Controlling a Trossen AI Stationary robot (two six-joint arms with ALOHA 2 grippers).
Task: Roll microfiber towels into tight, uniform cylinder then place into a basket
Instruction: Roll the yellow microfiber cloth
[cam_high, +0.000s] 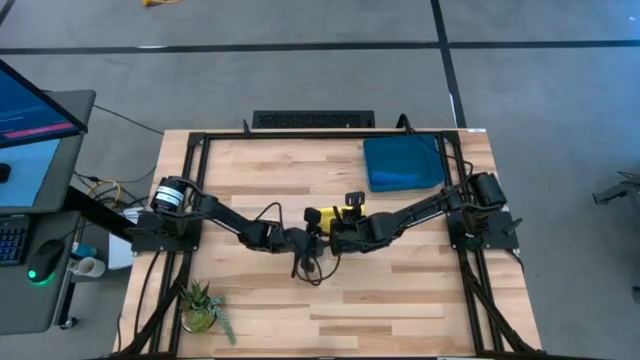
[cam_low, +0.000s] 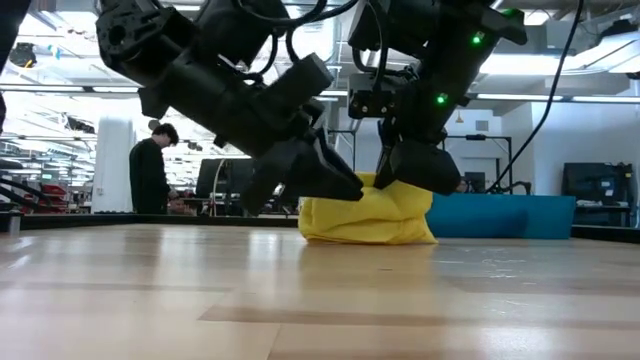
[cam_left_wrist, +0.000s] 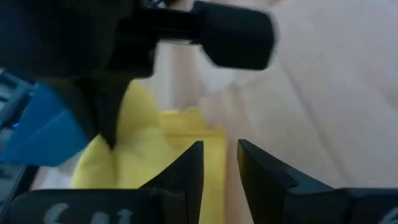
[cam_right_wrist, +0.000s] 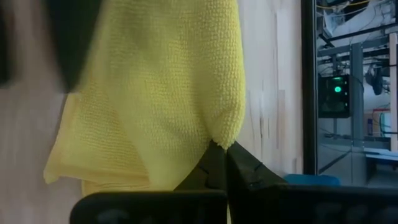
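Yellow towel (cam_low: 366, 218) bunched, lumpy; right gripper (cam_right_wrist: 222, 149) jaws pinch its edge; left gripper (cam_left_wrist: 219, 163) jaws narrow.

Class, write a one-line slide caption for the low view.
Two dark tools, left and right, work a bunched bright yellow microfiber towel on the light wooden table.

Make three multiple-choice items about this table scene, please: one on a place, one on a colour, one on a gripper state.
1. Where is the dark teal shallow rectangular basket?
A. far right part of the table
B. near left corner
C. under the left arm

2. What colour is the soft cloth towel between the arms?
A. red
B. bright yellow
C. white

3. How is the right gripper?
A. wide open
B. out of view
C. shut on the towel

Key: 1 A, high view shows it there. 2 B, every view shows yellow. 3 C, right wrist view shows fingers pinching cloth.
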